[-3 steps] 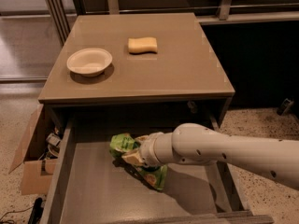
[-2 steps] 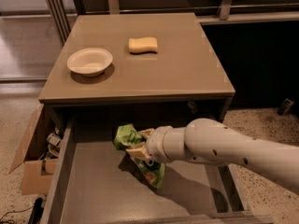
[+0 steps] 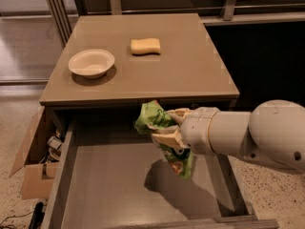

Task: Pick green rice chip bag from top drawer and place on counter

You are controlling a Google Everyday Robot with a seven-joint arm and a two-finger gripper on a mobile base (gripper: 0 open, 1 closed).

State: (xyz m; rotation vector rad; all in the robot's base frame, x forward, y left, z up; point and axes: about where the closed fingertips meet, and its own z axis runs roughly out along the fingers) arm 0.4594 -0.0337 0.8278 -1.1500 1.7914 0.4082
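My gripper comes in from the right on a thick white arm and is shut on the green rice chip bag. The crinkled bag hangs in the air above the open top drawer, its top about level with the front edge of the counter. The bag's lower end droops below the fingers and shows a dark round logo. Its shadow lies on the drawer floor.
A white bowl sits on the counter's left side and a yellow sponge near its middle. A cardboard box with clutter stands on the floor left of the cabinet. A dark cabinet stands to the right.
The gripper has lifted the bag off the drawer floor and carried it up and to the right, to the height of the counter's front edge.
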